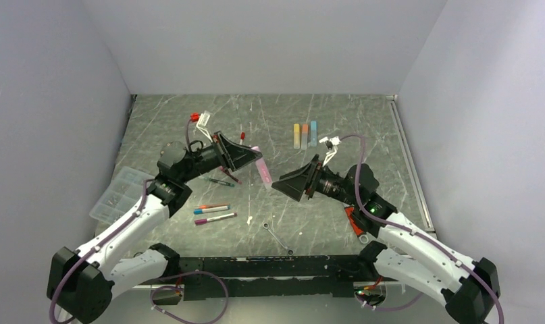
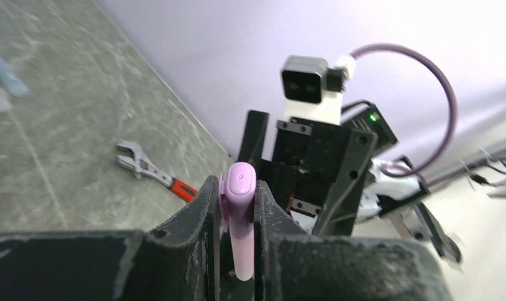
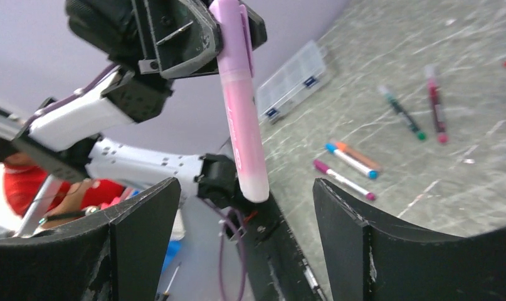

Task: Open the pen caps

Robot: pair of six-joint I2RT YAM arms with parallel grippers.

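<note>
Here, box [image 1: 117, 194]: clear plastic, flat and rectangular, at the table's left edge; contents too small to tell.
Table [image 1: 364, 121]: dark grey top, streaked with pale scratches.
Left gripper [image 1: 249, 155]: clamped on the cap end of a pink highlighter [image 1: 263, 170], held above the table.
Cap [image 2: 239, 188]: lilac, smooth, rounded, with a clip; seated on the pen between the black fingers.
Right gripper [image 1: 277, 183]: fingers [image 3: 143, 213] wide apart; the highlighter's blunt free end hangs in the gap, touching neither.
Thin markers [image 1: 212, 210]: several, three of them side by side on the table.
</note>
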